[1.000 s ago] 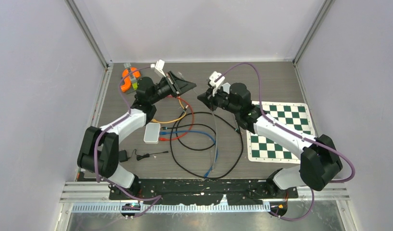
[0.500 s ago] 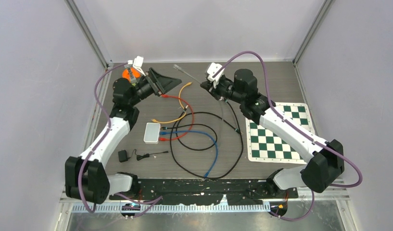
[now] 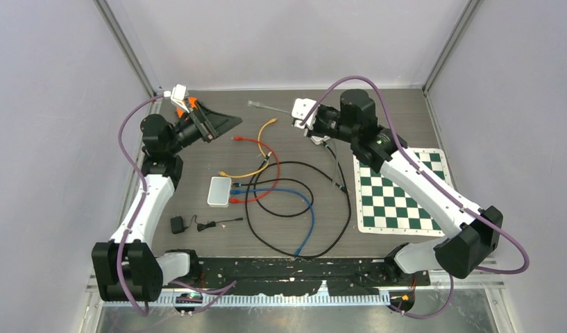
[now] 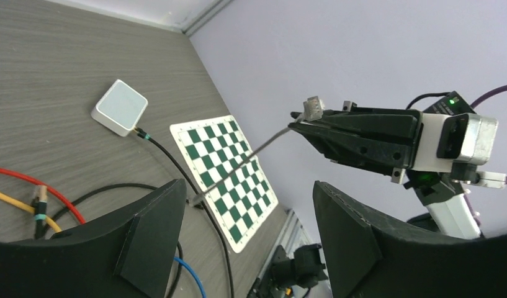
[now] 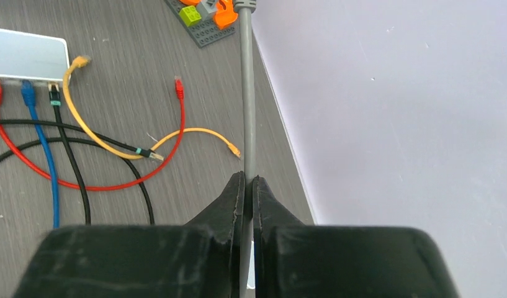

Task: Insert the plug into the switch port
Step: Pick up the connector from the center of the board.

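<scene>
The switch [image 3: 219, 191] is a small white box at the table's middle left, also at the right wrist view's left edge [image 5: 27, 53]. Red, blue and black cables sit in its ports. My right gripper [image 3: 296, 119] [image 5: 249, 180] is shut on a grey cable [image 5: 244, 93], held above the back of the table. The cable's plug [image 3: 255, 104] [image 4: 313, 107] sticks out past the fingertips toward the left. My left gripper [image 3: 228, 123] [image 4: 247, 186] is open and empty at the back left, facing the right gripper across a gap.
A green chessboard mat [image 3: 398, 191] lies on the right. Orange and green bricks [image 3: 187, 105] sit in the back left corner. A loose yellow cable [image 3: 263, 135], a red cable [image 3: 256, 149] and black cable loops [image 3: 294, 208] spread over the middle. A black adapter [image 3: 177, 225] lies front left.
My left gripper has opened and drawn back to the left, away from the right gripper. The right gripper has moved slightly back and up, still holding the grey cable.
</scene>
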Tool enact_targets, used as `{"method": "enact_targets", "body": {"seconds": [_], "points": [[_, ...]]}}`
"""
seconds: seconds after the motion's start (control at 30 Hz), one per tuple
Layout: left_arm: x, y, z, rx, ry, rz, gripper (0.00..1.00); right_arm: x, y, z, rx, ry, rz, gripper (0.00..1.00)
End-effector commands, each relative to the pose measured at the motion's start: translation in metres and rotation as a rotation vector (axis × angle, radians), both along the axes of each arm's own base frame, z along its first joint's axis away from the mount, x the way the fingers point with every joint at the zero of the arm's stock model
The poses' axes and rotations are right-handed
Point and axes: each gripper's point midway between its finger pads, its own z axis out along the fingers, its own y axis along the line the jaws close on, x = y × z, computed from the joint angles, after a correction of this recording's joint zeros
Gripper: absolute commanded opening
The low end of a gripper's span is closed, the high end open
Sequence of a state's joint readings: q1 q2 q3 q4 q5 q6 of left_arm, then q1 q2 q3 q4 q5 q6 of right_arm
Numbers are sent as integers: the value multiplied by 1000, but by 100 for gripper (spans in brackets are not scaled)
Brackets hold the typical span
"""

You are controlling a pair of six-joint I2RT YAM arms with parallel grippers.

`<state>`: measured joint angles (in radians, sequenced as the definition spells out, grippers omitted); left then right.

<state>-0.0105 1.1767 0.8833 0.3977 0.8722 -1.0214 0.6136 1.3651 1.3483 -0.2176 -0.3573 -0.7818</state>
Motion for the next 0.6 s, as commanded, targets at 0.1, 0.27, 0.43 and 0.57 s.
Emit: {"method": "enact_targets", "body": {"seconds": [0.1,0.27,0.43,0.57], "points": [[-13,-9,15,-76,8,-123,74,-11,6,-21,-48,-89,46,5],[-11,-9,0,-70,42,-130,69,-18,21,-51,-57,-75,52,5],[-12,-4,-38,60,125,-83,72,-22,30,-55,0,-61,50,5],[-15,8,-60,177,180,2,74,-26,31,-57,37,-53,51,5]]}}
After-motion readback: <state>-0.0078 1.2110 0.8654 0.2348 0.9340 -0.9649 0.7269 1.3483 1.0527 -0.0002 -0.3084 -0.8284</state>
